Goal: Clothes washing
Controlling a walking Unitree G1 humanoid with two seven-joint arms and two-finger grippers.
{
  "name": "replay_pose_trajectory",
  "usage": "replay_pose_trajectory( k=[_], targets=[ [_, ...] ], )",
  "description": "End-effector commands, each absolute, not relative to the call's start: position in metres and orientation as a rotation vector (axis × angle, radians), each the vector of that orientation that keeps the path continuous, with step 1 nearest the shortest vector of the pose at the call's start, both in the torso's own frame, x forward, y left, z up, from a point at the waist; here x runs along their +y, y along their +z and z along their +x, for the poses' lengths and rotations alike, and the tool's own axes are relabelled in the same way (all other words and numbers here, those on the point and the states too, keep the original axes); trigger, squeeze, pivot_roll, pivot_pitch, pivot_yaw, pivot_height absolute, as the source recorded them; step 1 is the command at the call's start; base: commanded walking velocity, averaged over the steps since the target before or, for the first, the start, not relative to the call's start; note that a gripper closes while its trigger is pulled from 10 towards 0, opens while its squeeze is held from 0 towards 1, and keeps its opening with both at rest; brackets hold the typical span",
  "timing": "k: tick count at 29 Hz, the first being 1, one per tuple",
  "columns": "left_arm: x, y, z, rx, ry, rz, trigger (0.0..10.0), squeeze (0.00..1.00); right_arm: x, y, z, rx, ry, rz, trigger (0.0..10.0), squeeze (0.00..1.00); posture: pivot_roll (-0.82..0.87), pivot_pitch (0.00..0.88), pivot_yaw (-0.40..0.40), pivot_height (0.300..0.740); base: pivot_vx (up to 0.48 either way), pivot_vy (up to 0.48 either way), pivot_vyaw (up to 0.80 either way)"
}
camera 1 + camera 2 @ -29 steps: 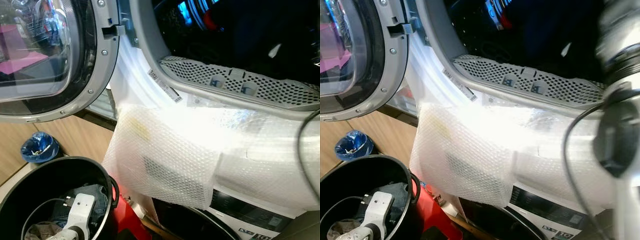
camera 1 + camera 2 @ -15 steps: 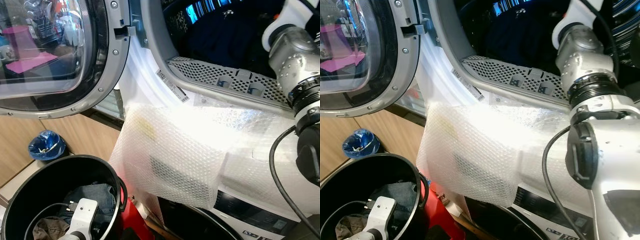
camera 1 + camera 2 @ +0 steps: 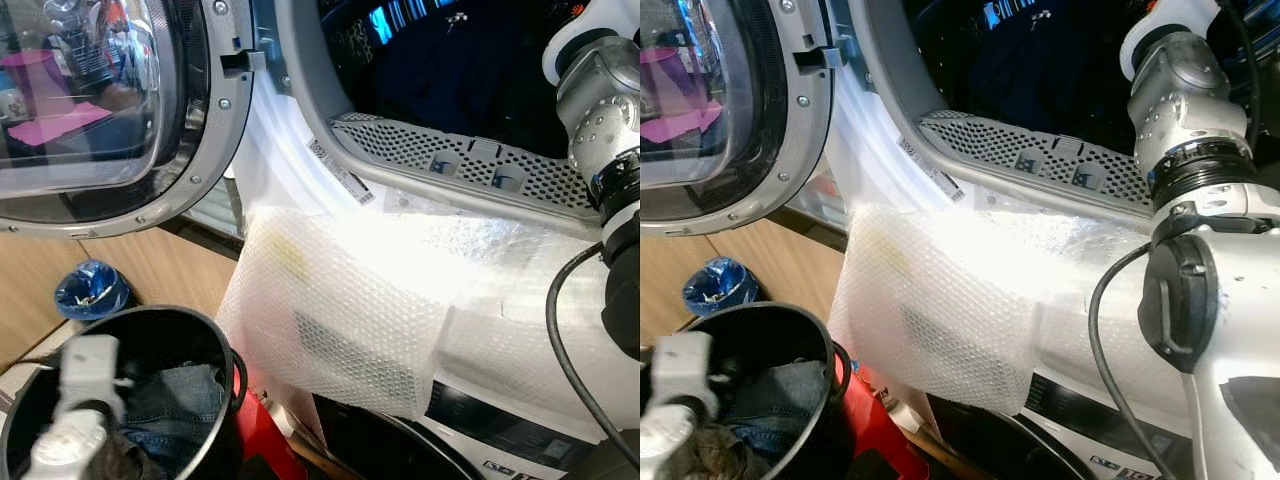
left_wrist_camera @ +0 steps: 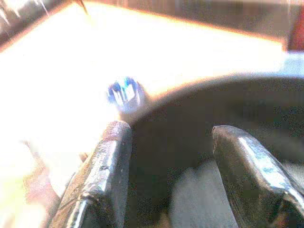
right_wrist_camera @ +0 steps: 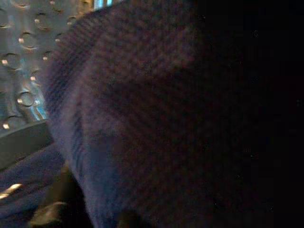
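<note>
— Fingers of the left gripper (image 4: 166,166)?
— Spread apart in the left wrist view, over the black bucket (image 4: 228,102).
— Head views?
— That bucket sits near left, jeans (image 3: 175,405) inside. Right arm (image 3: 1185,120) reaches into the drum (image 3: 470,60), far right, among dark clothes (image 3: 450,80).
— Right wrist view?
— Dark knit cloth (image 5: 156,118) up close; can't tell the right fingers' state.

Strong glare burned out the bubble wrap (image 3: 340,290) over the washer front; its upper part was near white. The drum (image 3: 470,60) stayed dark, with blue glints on its wall. The left arm (image 3: 75,400) over the bucket (image 3: 215,340) was motion-blurred. Left wrist view: overexposed, soft, fingers (image 4: 107,175) out of focus. Right wrist view: very dim, dark cloth (image 5: 156,118) blurred close up.
</note>
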State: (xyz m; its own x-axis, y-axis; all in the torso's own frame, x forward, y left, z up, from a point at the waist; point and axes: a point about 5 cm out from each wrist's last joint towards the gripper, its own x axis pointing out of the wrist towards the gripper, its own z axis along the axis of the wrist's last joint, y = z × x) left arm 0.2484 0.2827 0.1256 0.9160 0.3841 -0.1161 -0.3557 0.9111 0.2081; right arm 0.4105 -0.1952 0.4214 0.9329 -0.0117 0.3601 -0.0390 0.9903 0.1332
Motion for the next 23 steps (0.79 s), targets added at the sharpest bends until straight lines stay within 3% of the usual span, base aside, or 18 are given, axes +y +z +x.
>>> replay_pose_trajectory(
  k=[1, 3, 5, 6, 9, 11, 18, 23],
  targets=[
    [0.280, 0.144, 0.250, 0.062, 0.378, 0.221, 10.0, 0.00, -0.187, 0.437, 0.406, -0.429, 0.054, 0.133, 10.0, 1.00, -0.01, 0.085, 0.047, 0.740, 0.000, 0.000, 0.00],
    [0.270, 0.155, 0.251, 0.000, 0.303, 0.216, 10.0, 0.00, -0.186, 0.437, 0.406, -0.431, 0.061, 0.128, 10.0, 1.00, -0.01, 0.084, 0.046, 0.740, 0.000, 0.000, 0.00],
    [0.243, 0.162, 0.252, -0.036, 0.060, 0.179, 10.0, 0.00, -0.185, 0.435, 0.407, -0.428, 0.064, 0.108, 10.0, 1.00, -0.01, 0.086, 0.044, 0.740, 0.000, 0.000, 0.00],
    [0.214, 0.163, 0.246, 0.019, -0.209, 0.069, 10.0, 0.00, -0.186, 0.432, 0.408, -0.422, 0.064, 0.111, 10.0, 1.00, -0.01, 0.086, 0.044, 0.740, 0.000, 0.000, 0.00],
    [0.200, 0.162, 0.240, 0.072, -0.342, 0.015, 10.0, 0.00, -0.187, 0.431, 0.408, -0.419, 0.061, 0.112, 10.0, 1.00, -0.01, 0.086, 0.044, 0.740, 0.000, 0.000, 0.00],
    [0.181, 0.156, 0.226, 0.207, -0.586, 0.017, 10.0, 0.00, -0.188, 0.430, 0.408, -0.416, 0.061, 0.111, 10.0, 1.00, 0.00, 0.085, 0.044, 0.740, 0.000, 0.000, 0.00],
    [0.158, 0.134, 0.185, 0.597, -1.118, 0.121, 10.0, 0.00, -0.189, 0.420, 0.411, -0.392, 0.057, 0.117, 10.0, 1.00, 0.00, 0.082, 0.051, 0.740, 0.000, 0.000, 0.00],
    [0.150, 0.118, 0.180, 0.743, -1.261, 0.107, 10.0, 0.00, -0.187, 0.412, 0.414, -0.365, 0.061, 0.112, 10.0, 1.00, 0.01, 0.078, 0.058, 0.740, 0.000, 0.000, 0.00]
  ],
)
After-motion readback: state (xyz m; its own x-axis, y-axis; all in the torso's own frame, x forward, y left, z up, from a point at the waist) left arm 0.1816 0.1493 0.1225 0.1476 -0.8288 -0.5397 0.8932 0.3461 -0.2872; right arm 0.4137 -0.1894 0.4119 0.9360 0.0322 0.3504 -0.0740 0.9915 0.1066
